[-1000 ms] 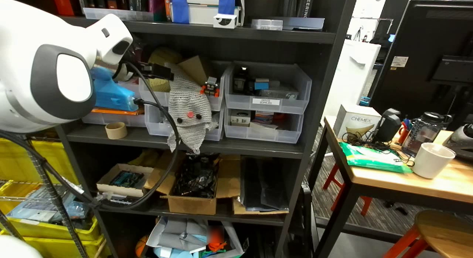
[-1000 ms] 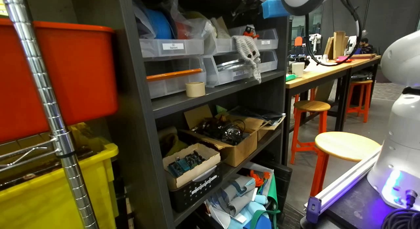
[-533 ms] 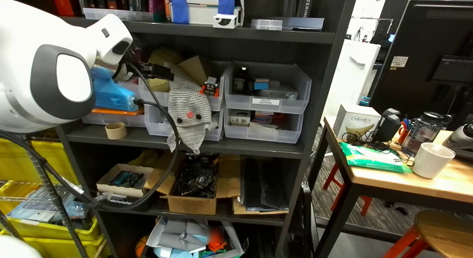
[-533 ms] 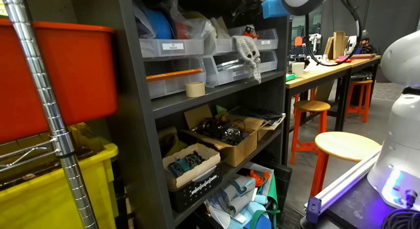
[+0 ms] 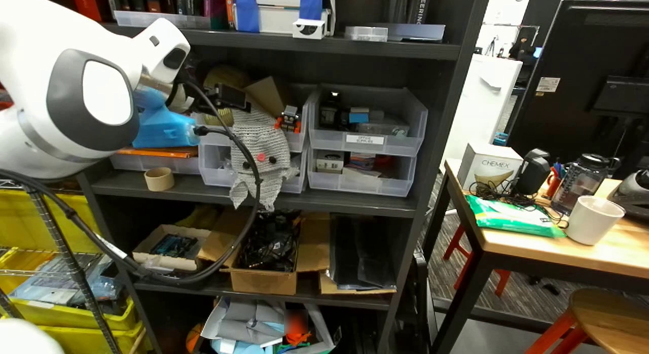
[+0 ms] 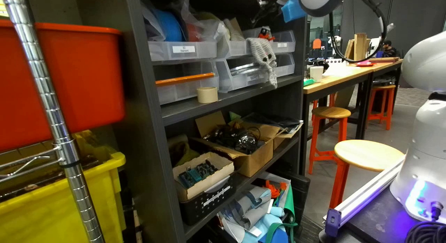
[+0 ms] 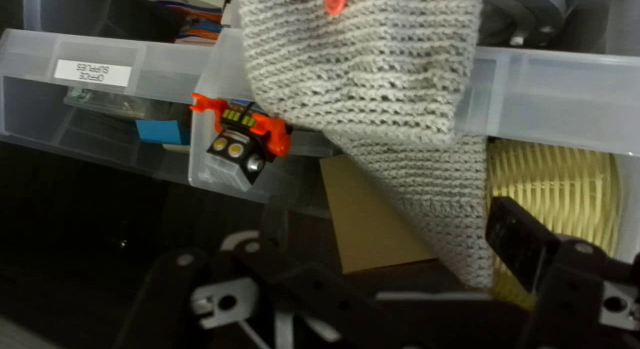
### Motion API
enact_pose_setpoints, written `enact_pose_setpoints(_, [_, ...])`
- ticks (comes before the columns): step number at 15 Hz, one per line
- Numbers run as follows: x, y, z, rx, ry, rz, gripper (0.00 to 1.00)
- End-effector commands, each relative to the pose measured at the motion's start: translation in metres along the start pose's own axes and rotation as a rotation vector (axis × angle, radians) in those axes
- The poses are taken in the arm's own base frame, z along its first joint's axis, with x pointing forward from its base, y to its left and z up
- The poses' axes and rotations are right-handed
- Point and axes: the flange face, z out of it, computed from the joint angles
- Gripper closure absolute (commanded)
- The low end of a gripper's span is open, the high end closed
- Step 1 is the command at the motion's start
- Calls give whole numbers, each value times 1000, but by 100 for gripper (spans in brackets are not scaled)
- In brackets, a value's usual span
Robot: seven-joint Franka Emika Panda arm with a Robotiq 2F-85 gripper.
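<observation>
Looks like the lining-up step: claw [image 5: 237,98] is spread, knit plush [image 5: 268,136] drapes over a bin [image 7: 565,101] at the claw's 5 o'clock in an exterior view, so next probably calls for a snug pinch.

Grey soft toy [image 7: 360,74]: knitted in coarse, matt yarn. Toy robot [image 7: 245,134]: moulded in glossy plastic. Storage bins [image 5: 395,147]: formed in smooth, translucent plastic. Gripper fingers [image 7: 520,239]: finished in matt black. Robot arm [image 5: 109,95]: cased in smooth, glossy white. Carton [image 5: 263,282]: made of matt brown cardboard. Stool seat [image 6: 369,154]: surfaced in smooth wood. Rack post [image 6: 48,96]: made of polished, ribbed metal.
</observation>
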Motion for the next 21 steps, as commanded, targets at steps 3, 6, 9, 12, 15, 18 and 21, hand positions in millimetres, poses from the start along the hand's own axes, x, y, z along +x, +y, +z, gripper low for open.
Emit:
enact_pose_setpoints(3, [-1, 4, 7, 18, -112, -155, 0])
enact_pose_setpoints(6, [-11, -8, 7, 80, -169, -259, 0])
enact_pose_setpoints(9, [-16, -17, 6, 147, -197, -337, 0])
enact_pose_setpoints(12, [-16, -20, 13, 150, -198, -373, 0])
enact_pose_setpoints(15, [-18, -22, 26, 148, -211, -376, 0])
enact_pose_setpoints(18, [-19, -29, 36, 166, -219, -378, 0])
enact_pose_setpoints(21, [-18, -35, 43, 181, -215, -377, 0])
